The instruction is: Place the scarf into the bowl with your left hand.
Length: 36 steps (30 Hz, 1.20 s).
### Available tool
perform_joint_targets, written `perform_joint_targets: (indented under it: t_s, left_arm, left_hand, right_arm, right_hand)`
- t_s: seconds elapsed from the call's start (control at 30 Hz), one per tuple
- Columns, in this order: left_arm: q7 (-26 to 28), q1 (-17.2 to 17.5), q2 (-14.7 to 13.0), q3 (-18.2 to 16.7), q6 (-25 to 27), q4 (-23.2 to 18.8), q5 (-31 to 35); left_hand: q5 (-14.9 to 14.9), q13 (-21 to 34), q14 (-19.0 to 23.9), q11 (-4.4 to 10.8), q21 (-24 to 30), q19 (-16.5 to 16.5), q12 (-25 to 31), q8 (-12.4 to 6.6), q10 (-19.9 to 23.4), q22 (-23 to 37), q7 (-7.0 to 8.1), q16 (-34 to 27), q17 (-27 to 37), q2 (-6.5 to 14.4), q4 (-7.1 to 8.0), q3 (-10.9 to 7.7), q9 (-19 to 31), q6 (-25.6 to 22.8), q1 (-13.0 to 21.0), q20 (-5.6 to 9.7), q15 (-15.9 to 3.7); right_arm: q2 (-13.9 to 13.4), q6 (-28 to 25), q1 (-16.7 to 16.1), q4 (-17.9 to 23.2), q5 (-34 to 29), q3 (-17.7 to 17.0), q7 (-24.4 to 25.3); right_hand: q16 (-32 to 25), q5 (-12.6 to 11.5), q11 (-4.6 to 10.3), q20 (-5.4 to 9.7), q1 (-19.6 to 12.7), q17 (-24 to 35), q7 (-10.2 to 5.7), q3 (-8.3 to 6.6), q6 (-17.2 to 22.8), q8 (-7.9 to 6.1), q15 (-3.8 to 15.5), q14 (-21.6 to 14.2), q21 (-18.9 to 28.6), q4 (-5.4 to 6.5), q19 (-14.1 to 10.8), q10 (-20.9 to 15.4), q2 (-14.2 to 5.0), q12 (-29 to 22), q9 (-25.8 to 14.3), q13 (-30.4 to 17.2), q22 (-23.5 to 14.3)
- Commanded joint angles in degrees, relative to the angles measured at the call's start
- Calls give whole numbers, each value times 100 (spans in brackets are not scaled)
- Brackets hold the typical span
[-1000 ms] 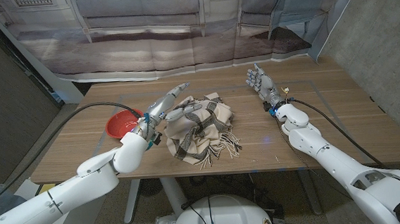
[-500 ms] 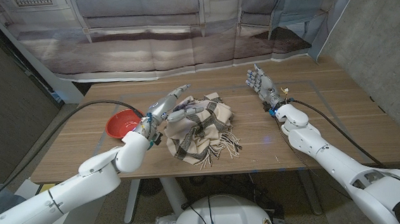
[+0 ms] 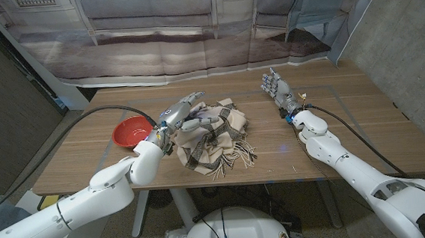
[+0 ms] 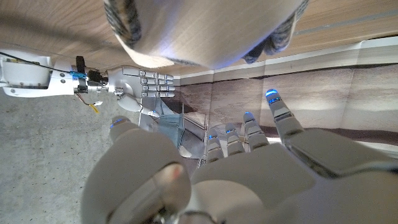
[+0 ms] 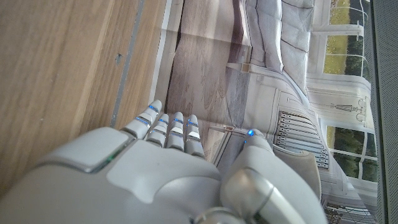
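My left hand [image 3: 180, 115] hovers with fingers spread at the plaid scarf [image 3: 212, 134], heaped mid-bench, grasping nothing. I'd dig deep, gathering folds, before carrying it to the red bowl [image 3: 132, 130] nearby.

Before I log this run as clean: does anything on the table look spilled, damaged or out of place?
Nothing stands out. The scarf lies bunched mid-table, the red bowl sits upright beside it, and the left hand is at the scarf's edge.
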<state>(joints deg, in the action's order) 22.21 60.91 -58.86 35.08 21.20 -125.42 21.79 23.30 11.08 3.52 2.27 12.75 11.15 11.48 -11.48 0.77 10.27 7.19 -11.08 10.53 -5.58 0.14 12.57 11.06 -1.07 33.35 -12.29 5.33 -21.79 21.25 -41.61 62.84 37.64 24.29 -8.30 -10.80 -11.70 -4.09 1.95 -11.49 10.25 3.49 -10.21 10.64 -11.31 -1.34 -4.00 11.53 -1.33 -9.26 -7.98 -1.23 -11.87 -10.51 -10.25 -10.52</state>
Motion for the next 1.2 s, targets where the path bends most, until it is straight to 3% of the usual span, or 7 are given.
perform_joint_targets:
  t_s: [0.03,1.2]
  left_arm:
    - [-249,-276,112,368,356,24,325]
    - [-1154,-824,323,966,656,199,680]
  left_hand:
    - [-1,12,6,64,40,60,33,-56,-8,11,7,-21,12,-42,-1,38,20,-62,10,-8,24]
    - [28,15,10,78,-10,59,40,-61,-8,12,20,-10,14,15,-19,60,21,-111,100,-11,-6]
  right_arm:
    - [22,-5,13,-38,11,4,-6]
    - [88,57,24,-211,51,-6,-76]
  right_hand:
    - [0,-12,-8,17,4,22,-28,-14,44,14,29,-57,34,-23,-62,-55,-63,-25,-21,-28,-10]
    - [-5,-10,-2,-12,25,25,-42,8,38,18,5,-91,30,-29,-70,-82,-63,-29,-22,-28,-12]
